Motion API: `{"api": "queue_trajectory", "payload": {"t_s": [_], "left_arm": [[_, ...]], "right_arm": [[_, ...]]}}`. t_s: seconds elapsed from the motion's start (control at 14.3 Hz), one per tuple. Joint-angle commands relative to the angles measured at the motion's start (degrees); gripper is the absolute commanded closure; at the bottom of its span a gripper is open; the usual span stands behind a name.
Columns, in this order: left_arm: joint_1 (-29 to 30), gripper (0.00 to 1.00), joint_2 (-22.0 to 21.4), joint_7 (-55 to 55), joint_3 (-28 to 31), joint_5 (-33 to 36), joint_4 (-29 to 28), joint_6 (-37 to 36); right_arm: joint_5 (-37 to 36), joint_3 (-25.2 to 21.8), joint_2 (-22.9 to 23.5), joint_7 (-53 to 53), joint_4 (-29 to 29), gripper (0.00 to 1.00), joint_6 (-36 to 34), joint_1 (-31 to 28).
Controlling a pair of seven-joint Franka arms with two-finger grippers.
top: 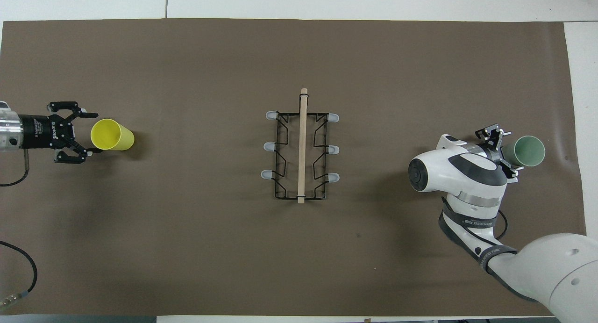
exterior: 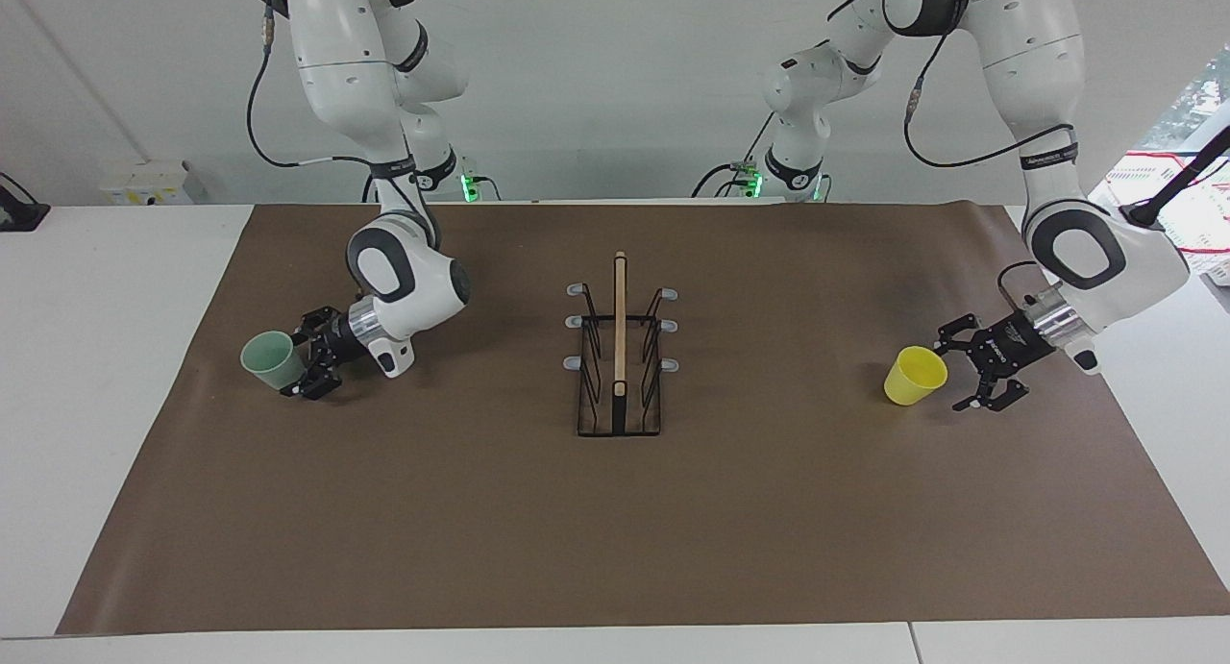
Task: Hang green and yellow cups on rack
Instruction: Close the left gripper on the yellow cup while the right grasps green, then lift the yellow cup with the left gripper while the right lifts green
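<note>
The rack (exterior: 620,318) (top: 302,140) stands in the middle of the brown mat with nothing on its prongs. The mint green cup (exterior: 267,359) (top: 530,151) stands upright toward the right arm's end. My right gripper (exterior: 301,364) (top: 509,154) is low at its side, open, with a finger on either side of the cup's wall. The yellow cup (exterior: 913,376) (top: 111,134) stands upright toward the left arm's end. My left gripper (exterior: 954,376) (top: 92,133) is level with it and open, its fingertips flanking the cup's rim.
The brown mat (exterior: 769,510) covers most of the white table (exterior: 115,356). A small dark device (exterior: 17,208) and a white box (exterior: 149,182) sit at the table's edge near the right arm's base.
</note>
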Motion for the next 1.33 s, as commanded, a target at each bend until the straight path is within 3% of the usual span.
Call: {"api": "queue_trajectory", "payload": {"t_s": [0.0,0.21,0.28,0.35,0.42,0.49,0.77,0.91,0.98,1.05,1.12,1.26], "left_arm": [[-1.32,0.00,-3.55,-0.53,0.26,-3.43,-5.96,4.23],[-1.31,0.00,-3.90,-0.44,0.26,-5.88,-7.54,5.10],[-1.58,0.00,-4.17,-0.35,0.26,-6.42,-8.50,5.98],[-1.67,0.00,-4.34,-0.27,0.17,-6.59,-9.04,6.86],[-1.84,0.00,-4.34,0.08,0.17,-7.21,-9.21,6.95],[-1.93,0.00,-4.52,0.78,0.17,-7.39,-9.48,7.04],[-4.64,0.00,-4.34,0.97,-0.01,-8.53,-10.00,10.27],[-5.45,0.00,-4.34,0.88,-0.01,-8.79,-10.45,12.05],[-5.45,0.41,-4.34,1.05,-0.01,-8.88,-10.45,11.79],[-5.36,0.89,-4.60,1.75,-0.01,-8.88,-10.45,11.79],[-5.45,1.00,-4.69,1.93,-0.01,-8.88,-10.36,11.96],[-5.45,1.00,-5.57,1.76,0.08,-8.88,-9.84,11.70]], "right_arm": [[-3.22,0.39,-1.50,1.53,-1.76,0.00,1.49,-2.11],[-3.40,0.39,-1.50,2.67,-2.37,0.00,1.49,-3.34],[-3.49,0.39,-1.50,2.84,-2.46,0.16,1.40,-3.52],[-3.49,0.39,-1.58,4.59,-2.46,0.57,0.79,-3.43],[-3.49,0.39,-1.67,8.35,-2.37,0.92,0.35,-3.17],[-3.49,0.39,-1.67,12.04,-2.11,1.00,-0.44,-2.82],[6.41,0.48,-2.63,12.69,5.17,1.00,-3.34,-1.15],[12.82,0.48,-6.49,11.21,7.46,1.00,-3.17,-2.81],[17.03,0.57,-7.81,10.67,8.69,1.00,-3.08,-2.82],[24.12,0.48,-9.04,10.58,10.35,1.00,-2.82,-3.25],[32.72,0.39,-10.01,10.15,12.46,1.00,-2.56,-4.13],[40.86,0.39,-10.81,8.66,15.54,1.00,-3.43,-4.58]]}}
